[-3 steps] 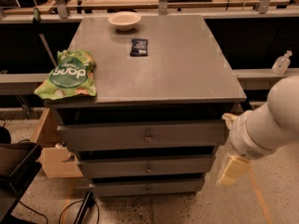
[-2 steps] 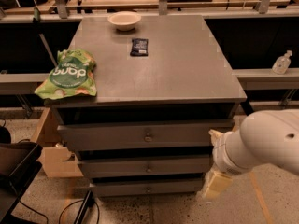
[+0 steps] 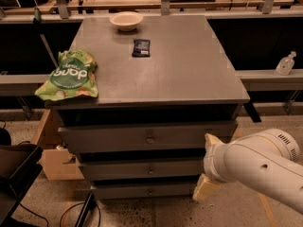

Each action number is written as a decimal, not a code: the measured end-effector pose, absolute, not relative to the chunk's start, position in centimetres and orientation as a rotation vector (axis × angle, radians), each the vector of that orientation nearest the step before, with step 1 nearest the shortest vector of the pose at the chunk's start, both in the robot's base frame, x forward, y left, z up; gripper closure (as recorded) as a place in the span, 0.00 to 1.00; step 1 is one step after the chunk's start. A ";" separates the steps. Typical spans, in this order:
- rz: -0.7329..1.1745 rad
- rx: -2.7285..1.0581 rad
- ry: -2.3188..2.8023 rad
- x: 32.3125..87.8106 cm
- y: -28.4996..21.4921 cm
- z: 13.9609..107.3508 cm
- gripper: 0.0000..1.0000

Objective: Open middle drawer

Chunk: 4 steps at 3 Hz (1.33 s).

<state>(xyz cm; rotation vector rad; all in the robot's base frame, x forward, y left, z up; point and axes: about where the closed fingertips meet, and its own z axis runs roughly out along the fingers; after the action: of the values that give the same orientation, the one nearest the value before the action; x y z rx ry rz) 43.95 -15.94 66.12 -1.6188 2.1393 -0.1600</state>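
The grey cabinet has three drawer fronts stacked under its top. The middle drawer (image 3: pixel 142 169) is the mid-sized front, with a small round centre knob (image 3: pixel 150 170), and it looks shut. My gripper (image 3: pixel 208 163) is low at the right, in front of the right ends of the drawer fronts and well right of the knob. Its cream fingers are spread apart and hold nothing: one fingertip (image 3: pixel 211 139) is level with the top front, the other (image 3: pixel 205 189) is level with the bottom front. My white arm (image 3: pixel 258 167) comes in from the lower right.
On the cabinet top (image 3: pixel 189 74) lie a green snack bag (image 3: pixel 71 74) at the left edge, a white bowl (image 3: pixel 126 20) at the back and a small dark packet (image 3: pixel 141 47). A cardboard box (image 3: pixel 52 155) stands at the left, and a clear bottle (image 3: pixel 285 64) sits on a ledge at the right.
My arm has moved left and down, bringing the gripper from beside the cabinet's right side in front of the right ends of the drawer fronts. The drawers have not moved.
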 end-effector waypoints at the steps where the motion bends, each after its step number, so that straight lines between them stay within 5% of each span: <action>1: -0.160 -1.615 2.139 44.0 -15.9 66.3 0.00; 4: -0.059 -1.626 2.127 44.8 -12.0 54.5 0.00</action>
<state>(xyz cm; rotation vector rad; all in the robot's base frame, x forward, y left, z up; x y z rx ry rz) 44.79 -11.96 54.50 -1.6257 2.1269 -0.0595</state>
